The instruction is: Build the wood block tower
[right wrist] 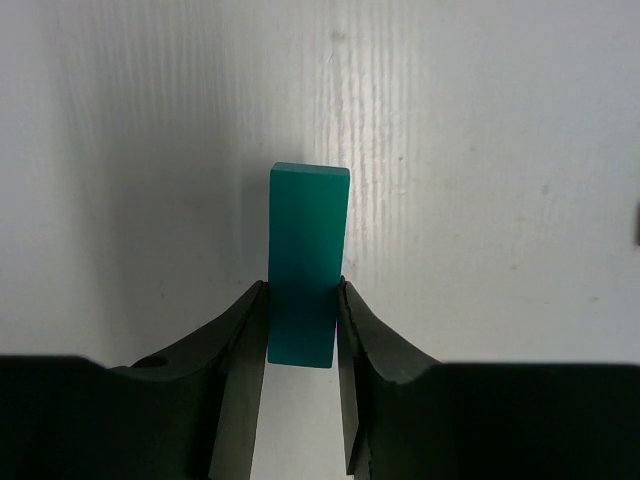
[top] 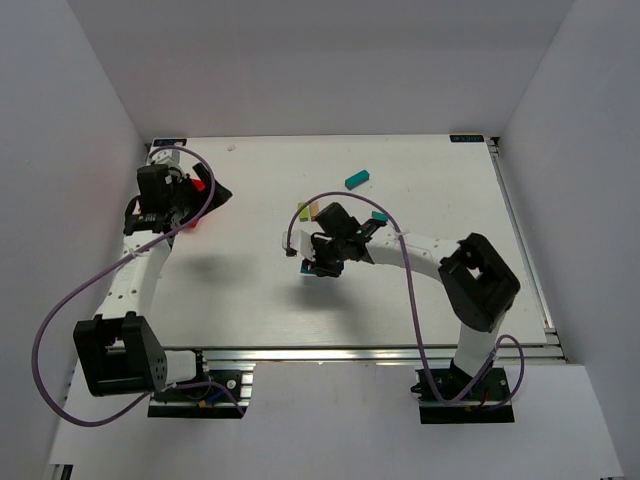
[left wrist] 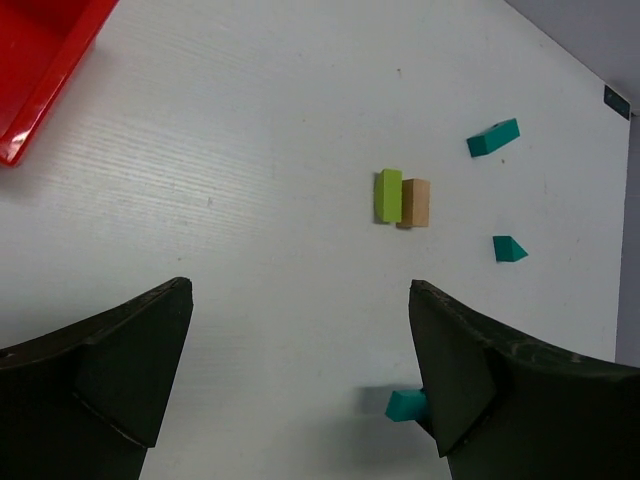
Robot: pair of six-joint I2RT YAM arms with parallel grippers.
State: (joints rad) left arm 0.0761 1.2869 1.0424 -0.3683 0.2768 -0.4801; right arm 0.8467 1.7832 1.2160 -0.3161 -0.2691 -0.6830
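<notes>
My right gripper point(right wrist: 300, 320) is shut on a teal rectangular block point(right wrist: 307, 265), which sticks out forward over the white table; the top view shows this gripper point(top: 318, 265) near the table's middle. A yellow-green block point(left wrist: 389, 196) and a tan block point(left wrist: 415, 202) lie side by side, touching. A teal bar point(left wrist: 493, 138) and a teal wedge point(left wrist: 508, 249) lie apart beyond them. No block sits on another. My left gripper point(left wrist: 300, 290) is open and empty, at the far left point(top: 215, 195). The held teal block point(left wrist: 405, 405) peeks out behind its right finger.
A red plastic bin point(left wrist: 40, 70) stands at the far left of the table, next to my left gripper. White walls close in the table on the left, back and right. A purple cable loops over the right arm point(top: 410, 270).
</notes>
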